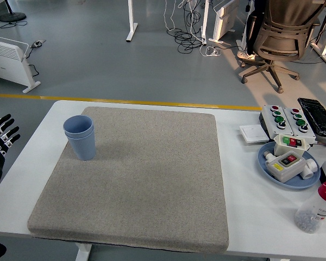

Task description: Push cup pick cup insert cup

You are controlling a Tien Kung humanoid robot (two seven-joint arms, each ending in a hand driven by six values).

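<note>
Hovering off the surface's [43,128] left edge, the left hand [0,136] had its fingers spread, holding nothing. The blue cups [80,137], nested and upright on the grey mat [146,174], stood toward three o'clock from it, with nothing between. Farther off at three o'clock lay a blue plate [266,166] of switch boxes.

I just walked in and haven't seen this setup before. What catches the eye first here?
The blue cups, nested upright, stand near the far left corner of the big grey mat that covers most of the white table. At the right edge, a blue plate holds button boxes. The left hand hangs off the table's left side, fingers spread.
</note>
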